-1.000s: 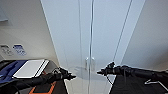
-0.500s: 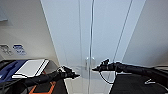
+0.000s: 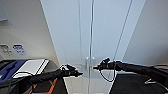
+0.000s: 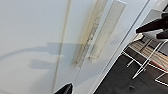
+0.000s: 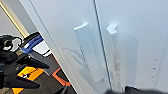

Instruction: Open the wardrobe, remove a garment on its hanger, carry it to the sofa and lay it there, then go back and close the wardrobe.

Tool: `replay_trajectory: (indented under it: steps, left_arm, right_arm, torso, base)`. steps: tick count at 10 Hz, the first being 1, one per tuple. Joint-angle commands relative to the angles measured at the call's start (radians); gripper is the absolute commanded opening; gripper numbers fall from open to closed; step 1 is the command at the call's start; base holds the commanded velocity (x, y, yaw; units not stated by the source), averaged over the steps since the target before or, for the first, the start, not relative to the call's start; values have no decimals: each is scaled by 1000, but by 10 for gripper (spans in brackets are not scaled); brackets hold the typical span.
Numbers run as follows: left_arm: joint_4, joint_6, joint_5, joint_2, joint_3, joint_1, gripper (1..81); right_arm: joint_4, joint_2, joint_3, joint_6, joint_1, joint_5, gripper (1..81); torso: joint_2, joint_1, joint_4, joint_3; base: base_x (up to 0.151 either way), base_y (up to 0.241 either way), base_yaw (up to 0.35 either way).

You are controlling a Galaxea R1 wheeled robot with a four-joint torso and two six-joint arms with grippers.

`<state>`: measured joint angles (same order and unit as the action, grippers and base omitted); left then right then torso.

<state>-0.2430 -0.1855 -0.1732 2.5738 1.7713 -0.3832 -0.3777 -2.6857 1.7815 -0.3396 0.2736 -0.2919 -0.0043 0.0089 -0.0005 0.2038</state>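
Fingers on the right gripper [image 3: 95, 67] — spread wide — near the wardrobe [image 3: 105, 37] handles [image 3: 89, 62]; hook the right handle squarely — pull straight outward.

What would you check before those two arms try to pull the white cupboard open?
1. Wardrobe doors shut, seam straight: ok.
2. Both handles in sight and free of anything in front: ok.
3. Right gripper close beside the handles at their height: ok.
4. Left gripper lined up with a handle: not ok, it sits lower and off to the side.
5. Jaws open wide enough to take a handle: ok.
6. Either gripper touching a handle yet: no.
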Motion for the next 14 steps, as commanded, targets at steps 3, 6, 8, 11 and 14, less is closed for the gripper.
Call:
replay_trajectory:
  steps: [3,6,8,11,14]
  left_arm:
    - [8,-2,-8,33,36,160,811]
    - [10,-6,-6,69,94,160,811]
    - [10,-6,-6,112,160,163,811]
    - [8,-6,-9,174,240,166,811]
    - [10,-9,-9,197,258,181,811]
  right_arm:
    - [-1,-51,108,-58,-207,62,811]
    - [-1,-99,134,-68,-219,60,811]
    - [0,-131,160,-72,-222,62,811]
    - [-1,-168,197,-72,-216,62,811]
    - [0,-203,274,-72,-216,83,811]
  torso:
    - [0,0,0,0]
    - [1,0,0,0]
    - [1,0,0,0]
    - [2,0,0,0]
    - [2,0,0,0]
  base:
    - [0,0,0]
    - [0,0,0]
    - [0,0,0]
    - [0,0,0]
    - [0,0,0]
